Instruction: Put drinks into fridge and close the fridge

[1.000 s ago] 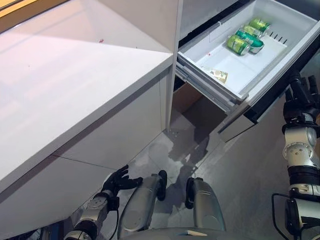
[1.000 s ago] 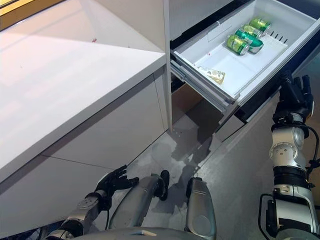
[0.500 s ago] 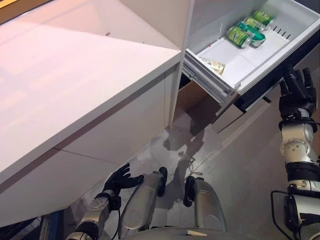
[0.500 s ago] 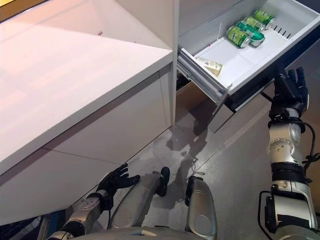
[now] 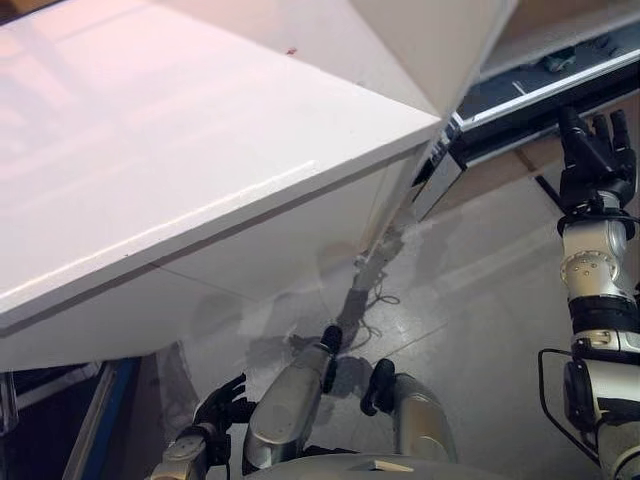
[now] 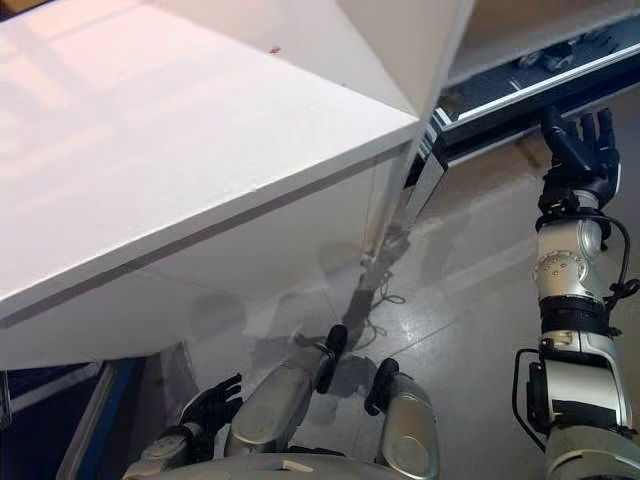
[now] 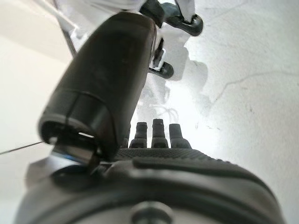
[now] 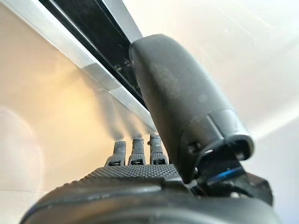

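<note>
Right hand (image 6: 577, 150), fingers straight and holding nothing, pressed flat to the fridge drawer (image 6: 520, 90) front — push squarely until it seats; left hand (image 6: 205, 408) hangs relaxed, empty.

The right hand (image 6: 578, 150) is raised on an outstretched arm, fingers straight and spread. The left hand (image 6: 212, 405) hangs low, fingers relaxed.

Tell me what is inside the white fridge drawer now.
Only a narrow strip of the white fridge drawer shows past the white cabinet panel, with one dark greenish object that cannot be identified. The rest is covered. The right robot hand presses its front, fingers straight.
</note>
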